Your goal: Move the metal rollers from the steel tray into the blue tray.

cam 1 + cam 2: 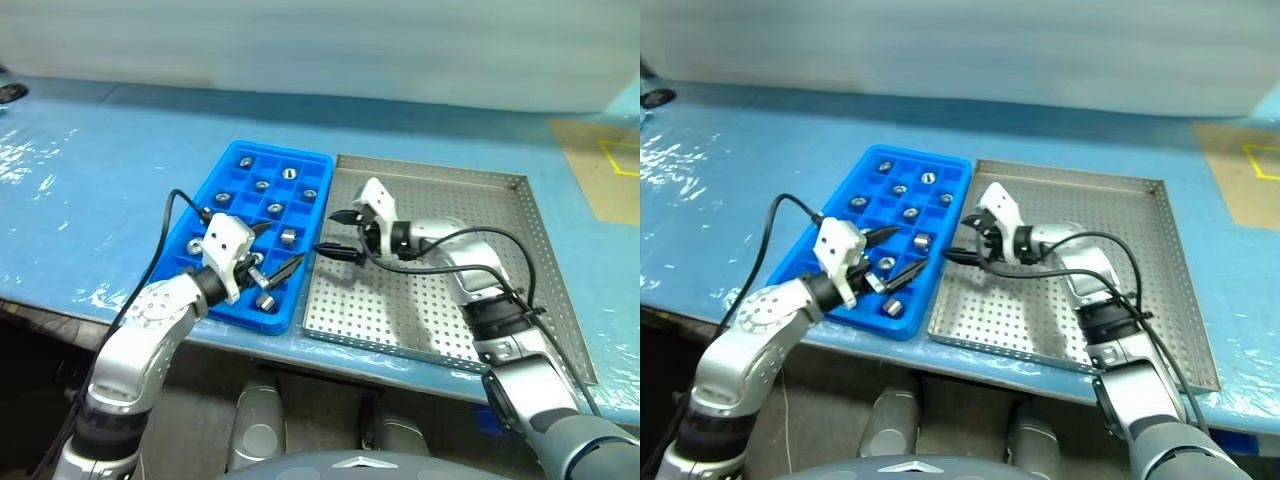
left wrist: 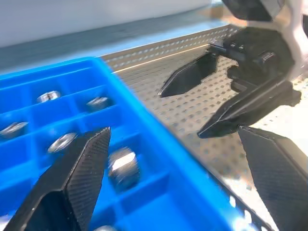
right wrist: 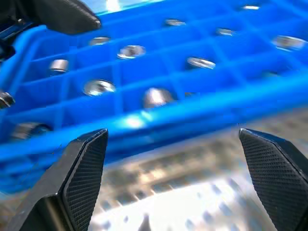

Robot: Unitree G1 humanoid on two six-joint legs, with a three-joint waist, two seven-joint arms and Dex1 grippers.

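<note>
Over the blue tray point(image 1: 226, 196), at its near end, the left gripper point(image 1: 279, 250) hangs with both black fingers spread wide and nothing between them. Just beside the tray's right rim, above the steel tray point(image 1: 520, 245), the right gripper point(image 1: 336, 234) points toward the blue tray, its jaws likewise wide apart and empty. The two grippers sit near each other on opposite sides of that rim, not touching.

The rollers point(image 1: 288, 237) lie singly in the blue tray's square compartments, spread from the far end to the near corner, where one roller point(image 1: 267, 303) rests just below the left gripper. The head views show the steel tray's perforated floor bare around the right gripper, and the steel tray set just beside the blue tray on a blue-covered table point(image 1: 90, 170).

The left wrist view adds a close look at one roller point(image 2: 123, 167) in a cell beside the left finger, with the right gripper point(image 2: 183, 109) seen across the rim over the perforated floor. The right wrist view looks across the blue tray's side wall point(image 3: 159, 122) at rows of rollers and catches the tip of the left gripper above the tray.
</note>
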